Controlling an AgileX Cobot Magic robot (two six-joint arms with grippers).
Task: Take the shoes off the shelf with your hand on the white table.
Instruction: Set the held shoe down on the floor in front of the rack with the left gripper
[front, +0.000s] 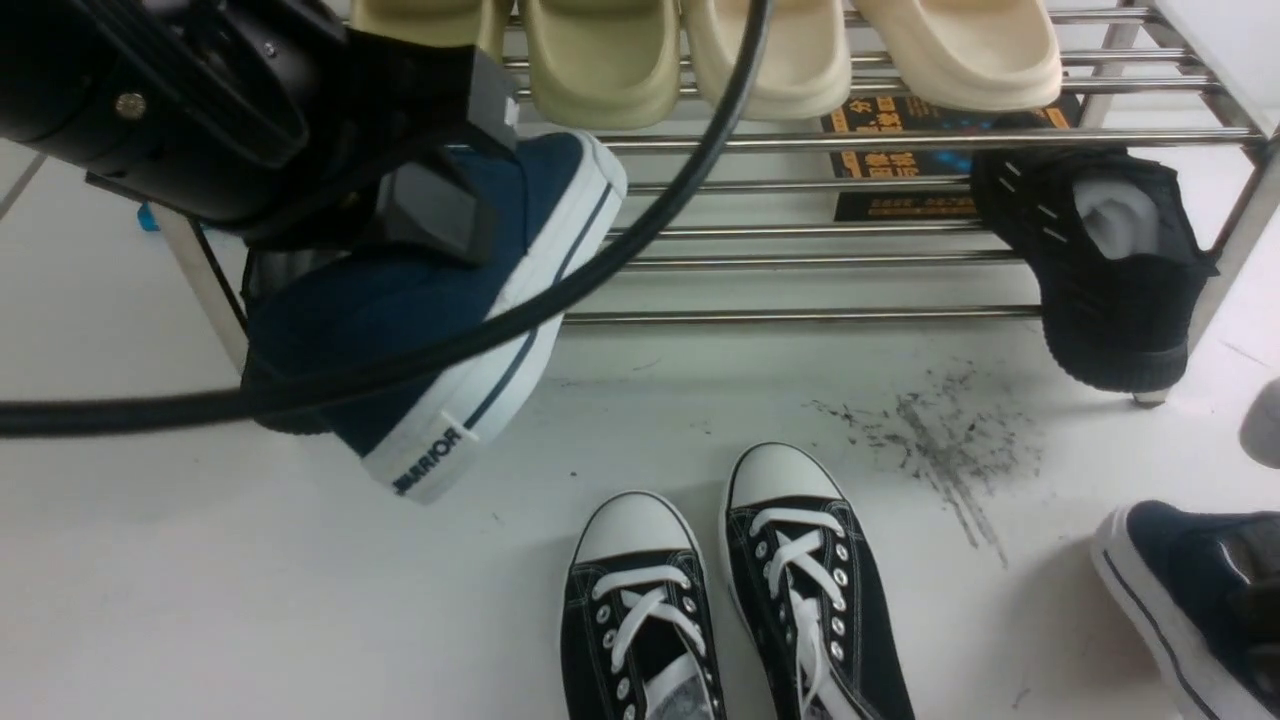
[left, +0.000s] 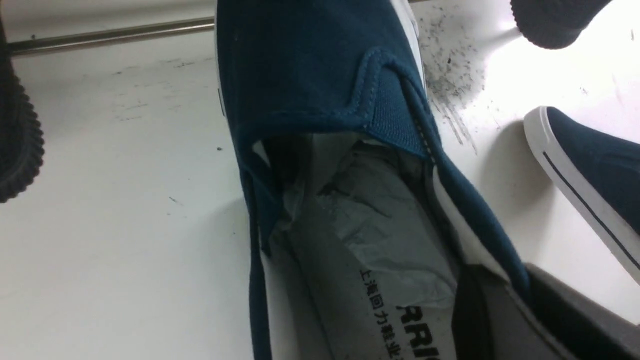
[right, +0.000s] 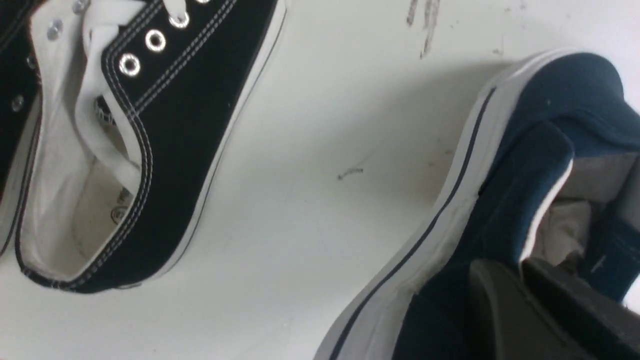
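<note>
Front and wrist views, set-down step. My left hand (front: 432, 212) is clamped on the collar of the left navy shoe (front: 450, 330), one finger inside against the paper stuffing. The shoe hangs tilted, toe up by the lower rails of the shelf (front: 800, 315) and lettered heel toward me, over the table (front: 200, 600). Its heel hangs well clear of the surface. My right hand (right: 530, 285) grips the heel collar of the right navy shoe (front: 1185, 600), which sits low at the table's right edge, well apart from the shelf.

I judge both shoes to be off the rack and only placing and release to be left. The next move calls for drawing the left shoe clear of the front rail, levelling it, lowering it flat and opening both hands.

Surroundings: black lace-up sneakers (front: 730, 600) stand on the table between the two navy shoes and limit the free space there. A black knit sneaker (front: 1100, 270) overhangs the lower tier at right. A dark ribbed sole lies just beside the left shoe. Cream slippers (front: 700, 50) fill the top tier. A black cable (front: 620, 230) crosses in front of the left shoe and might snag its toe.
</note>
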